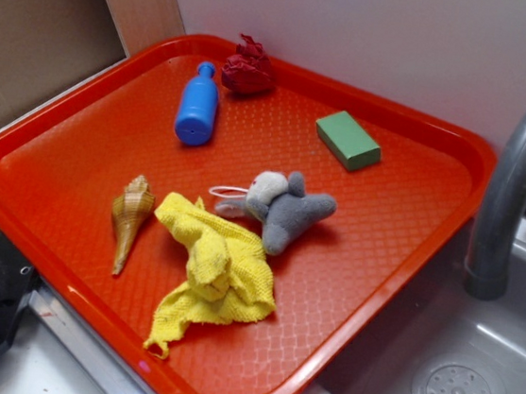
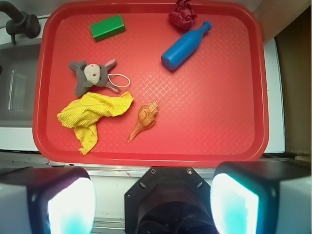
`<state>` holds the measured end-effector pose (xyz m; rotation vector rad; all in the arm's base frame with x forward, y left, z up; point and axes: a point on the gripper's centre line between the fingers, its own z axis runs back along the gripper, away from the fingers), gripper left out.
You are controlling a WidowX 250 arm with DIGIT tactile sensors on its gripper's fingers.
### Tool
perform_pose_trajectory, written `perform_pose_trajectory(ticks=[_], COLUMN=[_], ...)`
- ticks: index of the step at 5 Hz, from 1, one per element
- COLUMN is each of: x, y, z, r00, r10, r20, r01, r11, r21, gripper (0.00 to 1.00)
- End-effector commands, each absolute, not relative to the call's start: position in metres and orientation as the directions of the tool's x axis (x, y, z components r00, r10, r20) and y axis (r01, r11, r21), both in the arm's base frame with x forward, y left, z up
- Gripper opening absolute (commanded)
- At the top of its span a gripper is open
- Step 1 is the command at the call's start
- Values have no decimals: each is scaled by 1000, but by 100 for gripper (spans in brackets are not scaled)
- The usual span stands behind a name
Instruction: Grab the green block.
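The green block [image 1: 347, 139] lies flat on the red tray [image 1: 375, 295] near its far right corner, with nothing touching it. In the wrist view the green block [image 2: 107, 27] is at the top left of the tray [image 2: 219, 97]. My gripper [image 2: 153, 200] hangs high above the tray's near edge, far from the block. Its fingers [image 2: 68, 207] stand wide apart with nothing between them. The gripper does not show in the exterior view.
On the tray are a blue bottle [image 1: 197, 106], a crumpled dark red piece [image 1: 248, 66], a grey plush toy [image 1: 285, 209], a yellow cloth [image 1: 217, 268] and a seashell [image 1: 131, 215]. A grey faucet [image 1: 518, 169] and sink [image 1: 459, 391] are on the right.
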<state>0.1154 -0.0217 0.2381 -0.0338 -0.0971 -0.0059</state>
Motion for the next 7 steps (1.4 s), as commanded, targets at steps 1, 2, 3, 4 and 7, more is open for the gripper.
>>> perform_pose_trajectory(ticks=[1, 2, 3, 4, 7], x=[115, 138, 161, 190, 296], y=[-22, -41, -60, -78, -112], z=[238, 229, 219, 205, 133], r00=[995, 993, 988, 960, 782], r10=[-4, 75, 124, 231, 556], r20=[97, 96, 96, 157, 283], r01=[8, -72, -118, -219, -553], r11=[999, 997, 991, 972, 827], r21=[-33, -35, -63, -86, -96], gripper=[100, 100, 100, 100, 100])
